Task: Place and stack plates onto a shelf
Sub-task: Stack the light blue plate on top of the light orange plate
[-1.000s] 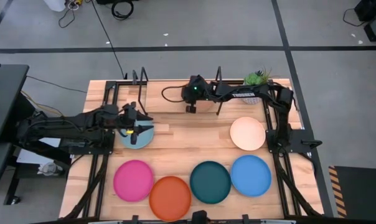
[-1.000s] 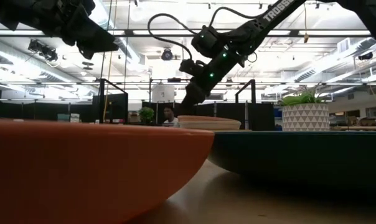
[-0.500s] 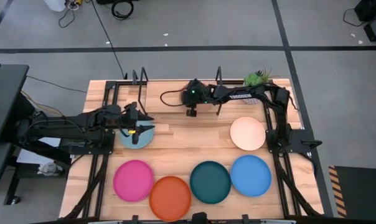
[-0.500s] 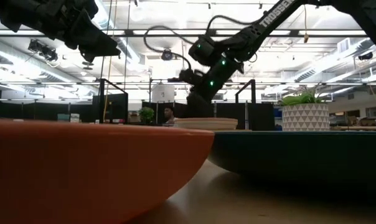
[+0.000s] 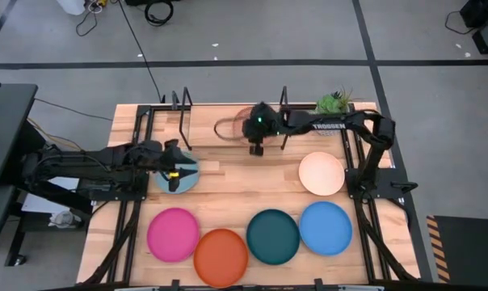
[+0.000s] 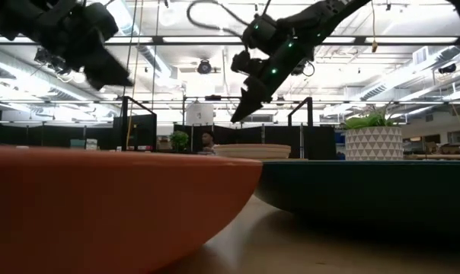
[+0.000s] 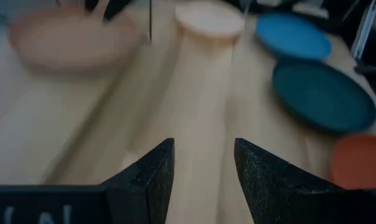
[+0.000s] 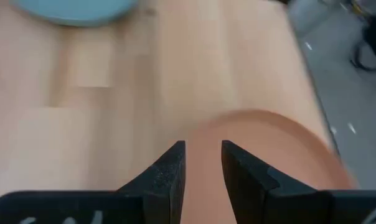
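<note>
Since the earlier frames the right end effector (image 5: 258, 146) has lifted away from the peach-orange plate (image 8: 263, 149) at the back of the worktop (image 5: 252, 182), and the right arm's elbow has swung outward toward the worktop's right edge. The left end effector (image 5: 173, 176) has shifted only slightly and hovers over the light blue plate (image 5: 186, 176).

The right end effector's fingers (image 8: 169, 171) stand slightly apart with nothing between them; the peach-orange plate lies directly beneath them, between the black wire uprights of the shelf (image 5: 182, 105). The left end effector's fingers (image 7: 150, 177) are also parted and hold nothing.

The pale peach plate (image 5: 321, 173) lies on the right side of the worktop, beside the right arm's base. Along the front edge lie the magenta plate (image 5: 173, 234), the orange plate (image 5: 220, 256), the teal plate (image 5: 272, 236) and the blue plate (image 5: 326, 227); neighbouring plates in this row touch or nearly touch. A potted plant (image 5: 334, 103) stands at the back right corner.
</note>
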